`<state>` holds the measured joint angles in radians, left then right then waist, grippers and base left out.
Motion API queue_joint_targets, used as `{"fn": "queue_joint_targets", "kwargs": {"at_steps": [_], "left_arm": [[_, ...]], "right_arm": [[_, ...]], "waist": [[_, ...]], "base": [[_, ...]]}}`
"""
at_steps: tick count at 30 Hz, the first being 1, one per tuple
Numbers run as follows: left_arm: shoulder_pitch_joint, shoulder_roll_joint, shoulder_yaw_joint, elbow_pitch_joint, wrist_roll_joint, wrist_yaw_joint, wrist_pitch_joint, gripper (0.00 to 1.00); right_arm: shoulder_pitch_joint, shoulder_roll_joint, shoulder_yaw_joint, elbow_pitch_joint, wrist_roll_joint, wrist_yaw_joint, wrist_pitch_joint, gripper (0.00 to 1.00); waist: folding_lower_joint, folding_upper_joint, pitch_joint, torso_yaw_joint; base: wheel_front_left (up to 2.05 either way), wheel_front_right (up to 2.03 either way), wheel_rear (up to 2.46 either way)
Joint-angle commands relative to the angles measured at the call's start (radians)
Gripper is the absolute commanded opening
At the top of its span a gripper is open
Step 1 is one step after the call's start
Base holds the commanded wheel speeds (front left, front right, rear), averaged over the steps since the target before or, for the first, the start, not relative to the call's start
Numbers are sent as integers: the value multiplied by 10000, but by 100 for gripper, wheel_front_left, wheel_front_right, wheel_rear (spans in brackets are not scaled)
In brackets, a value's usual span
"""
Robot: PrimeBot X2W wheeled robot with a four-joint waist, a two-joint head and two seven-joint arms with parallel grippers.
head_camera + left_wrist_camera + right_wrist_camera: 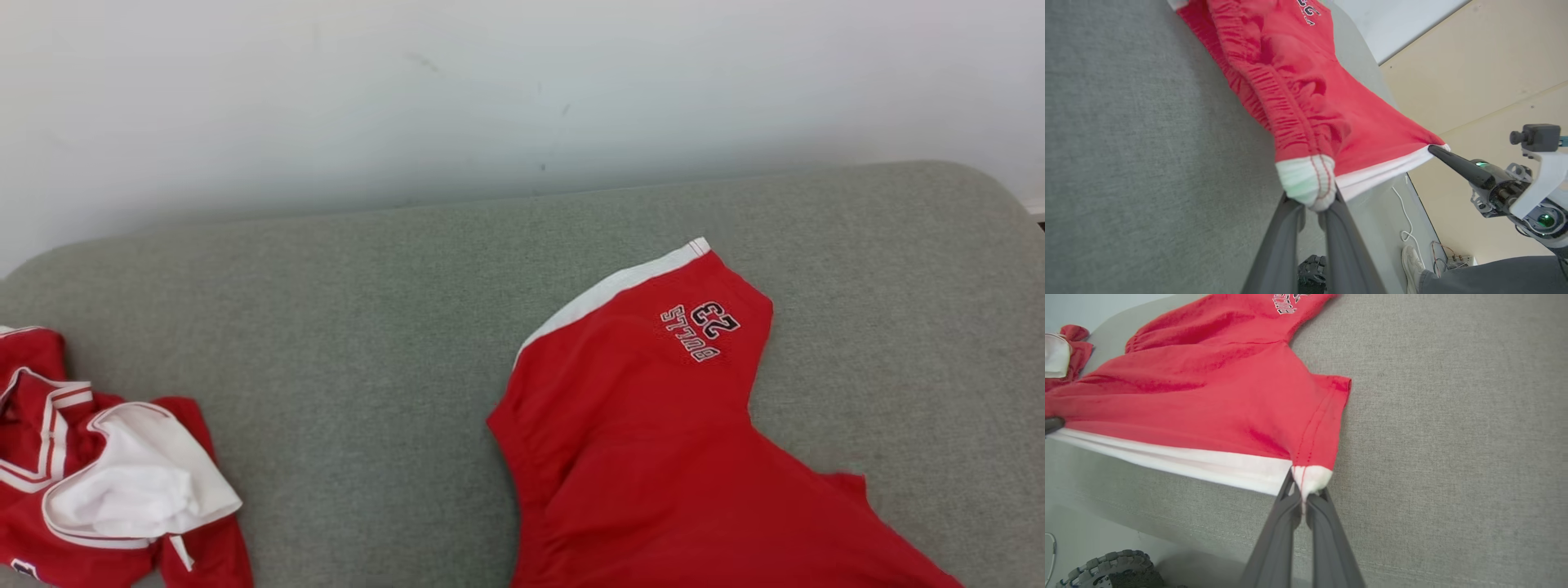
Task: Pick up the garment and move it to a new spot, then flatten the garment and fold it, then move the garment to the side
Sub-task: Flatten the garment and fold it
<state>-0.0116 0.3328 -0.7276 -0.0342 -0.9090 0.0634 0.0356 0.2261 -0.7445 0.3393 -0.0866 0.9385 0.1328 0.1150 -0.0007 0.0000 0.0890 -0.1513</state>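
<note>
The garment is a pair of red shorts (653, 441) with white trim and a "Bulls 23" print, spread on the grey cushion right of centre. In the left wrist view my left gripper (1312, 204) is shut on a bunched white corner of the shorts (1306, 94). My right gripper (1433, 149) reaches in from the right of that view and pinches the other end of the same white band. The right wrist view has my right gripper (1302, 494) shut on that white corner of the shorts (1216, 396), with the band pulled taut between both grippers.
A second red and white garment (106, 474) lies crumpled at the cushion's left end. The grey cushion (367, 327) runs wide, with a white wall behind. Beyond the front edge are a person's shoe (1412, 263), a white cable (1404, 216) and a wheel (1106, 567).
</note>
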Motion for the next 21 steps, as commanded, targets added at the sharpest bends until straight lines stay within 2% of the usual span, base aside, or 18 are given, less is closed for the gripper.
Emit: {"fn": "queue_joint_targets", "kwargs": {"at_steps": [1, 5, 10, 18, 21], "left_arm": [[292, 267, 112, -506, -174, 254, 60, 0], [399, 349, 298, -1460, -460, 619, 453, 0], [-576, -128, 594, -2068, -1082, 909, 1193, 0], [-3171, -1153, 1004, -1841, -1870, 1902, 2846, 0], [-4218, -1544, 978, -1527, -1802, 2322, 3342, 0]], "right_arm": [[298, -128, -499, -313, 59, -42, 125, 0], [314, -25, -1330, -1027, -124, -42, 733, 0], [-990, 103, -1749, -1469, -171, -40, 1963, 0], [-3983, 257, -1938, -736, -30, -34, 3995, 0], [-5077, 287, -1969, -236, -168, -34, 4521, 0]], "waist": [[7, 0, 44, 89], [7, 0, 360, 233], [7, 0, 1183, 742], [7, 0, 2579, 1817], [7, 0, 3052, 2113]], "base": [[0, 0, 0], [0, 0, 0], [0, 0, 0], [0, 0, 0], [0, 0, 0]]}}
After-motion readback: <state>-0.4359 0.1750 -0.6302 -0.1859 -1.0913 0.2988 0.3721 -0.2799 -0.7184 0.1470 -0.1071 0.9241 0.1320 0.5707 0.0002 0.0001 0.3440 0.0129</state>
